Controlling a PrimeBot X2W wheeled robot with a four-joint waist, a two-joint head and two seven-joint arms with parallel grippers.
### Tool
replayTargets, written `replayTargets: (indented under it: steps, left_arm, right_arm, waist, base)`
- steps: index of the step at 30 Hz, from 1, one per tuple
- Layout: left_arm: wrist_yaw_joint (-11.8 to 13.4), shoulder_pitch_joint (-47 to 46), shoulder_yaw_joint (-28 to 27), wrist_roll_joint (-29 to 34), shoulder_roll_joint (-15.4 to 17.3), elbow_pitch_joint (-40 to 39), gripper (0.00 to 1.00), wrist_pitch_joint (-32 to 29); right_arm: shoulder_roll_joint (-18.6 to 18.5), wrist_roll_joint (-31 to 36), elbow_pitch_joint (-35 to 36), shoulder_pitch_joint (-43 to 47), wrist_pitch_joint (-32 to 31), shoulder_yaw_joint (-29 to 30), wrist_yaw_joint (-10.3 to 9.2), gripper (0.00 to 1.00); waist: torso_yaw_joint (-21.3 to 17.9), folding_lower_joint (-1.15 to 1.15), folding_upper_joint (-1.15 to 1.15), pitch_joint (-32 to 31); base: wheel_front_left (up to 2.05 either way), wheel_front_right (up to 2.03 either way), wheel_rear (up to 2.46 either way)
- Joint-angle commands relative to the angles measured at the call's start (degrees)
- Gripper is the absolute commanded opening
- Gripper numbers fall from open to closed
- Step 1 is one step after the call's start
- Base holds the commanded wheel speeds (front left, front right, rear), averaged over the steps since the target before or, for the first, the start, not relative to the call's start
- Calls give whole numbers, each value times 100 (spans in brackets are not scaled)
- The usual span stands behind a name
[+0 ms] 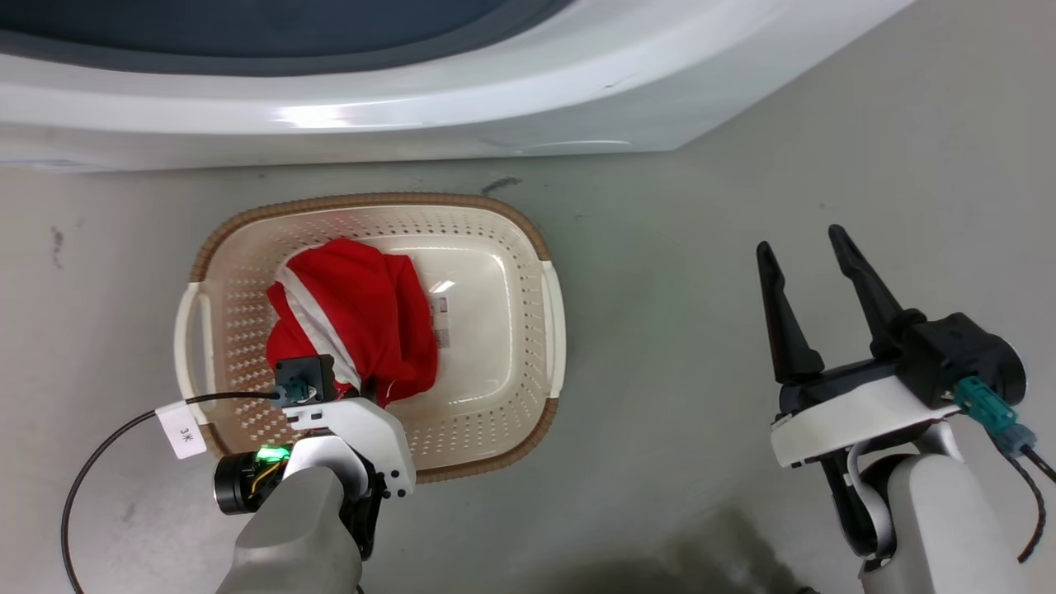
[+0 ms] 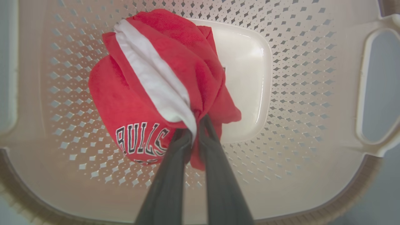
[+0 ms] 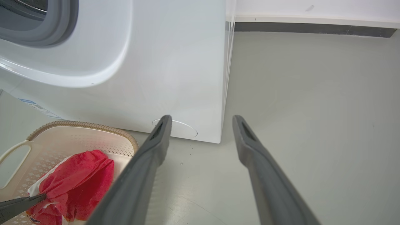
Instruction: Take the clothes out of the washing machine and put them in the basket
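Nearest to us, our left gripper [image 2: 195, 125] points down into the basket [image 2: 312, 62], its two dark fingers pressed together on a bunched fold of the clothes [image 2: 150, 87]. The pinch takes red cloth and the end of a white stripe together, at the side of the bundle that lies toward the wrist. From there the red bundle spreads away beyond the fingertips, over the left half of the basket's inside as we see it from the head. Black "BULLS" lettering shows just left of the fingers in the left wrist view. Whether the bundle rests on the basket's bottom or hangs just above it, we cannot tell.

Our right gripper [image 1: 800, 239] hangs over the grey floor [image 1: 701, 330], well to the right of the basket, its fingers spread wide.

Beyond the basket, just past its brown rim, stands the washing machine [image 1: 412, 107], its white front and the grey ring of its opening at the top of the head view.
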State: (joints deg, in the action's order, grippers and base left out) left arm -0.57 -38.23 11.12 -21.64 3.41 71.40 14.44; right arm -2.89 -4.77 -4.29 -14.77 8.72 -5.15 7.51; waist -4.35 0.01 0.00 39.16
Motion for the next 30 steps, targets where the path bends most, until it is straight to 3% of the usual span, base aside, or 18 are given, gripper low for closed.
replayTargets:
  steps: [1, 2, 3, 8, 13, 22, 30]
  left_arm:
    - [-11, -102, 19, -12, 36, 80, 24, -21]
    - [-8, -101, 26, -17, 43, 107, 49, -18]
    - [0, -92, 35, -19, 48, 128, 100, -12]
    - [-27, 50, 52, -32, 68, 171, 100, 36]
    - [-143, 311, 165, 64, 44, 109, 100, 78]
    - [-95, 1319, -58, 191, 2, -1296, 100, 75]
    - [-23, 2156, -333, 351, -41, -2454, 100, 76]
  right_arm:
    - [3, 40, -56, -84, 51, -62, -4, 100]
    - [2, 59, -76, -87, 58, -74, -4, 100]
    - [2, 71, -99, -88, 71, -75, -4, 100]
    - [3, 100, -222, -37, 95, -60, -4, 100]
    - [2, 275, -352, 114, 108, -116, -4, 100]
    - [1, 407, -287, 563, -28, 14, -4, 100]
    - [2, 569, 28, 951, -168, 143, -4, 100]
  waist:
    - [-140, -1, 0, 138]
    - [-150, -1, 0, 134]
    - [-149, -1, 0, 122]
    - [-77, -1, 0, -127]
    - [70, -1, 0, -833]
    - [250, -1, 0, -2191]
    - [363, -1, 0, -2952]
  base:
    - [0, 0, 0]
    - [0, 0, 0]
    - [0, 0, 0]
    - [0, 0, 0]
    - [0, 0, 0]
    - [0, 0, 0]
    - [0, 0, 0]
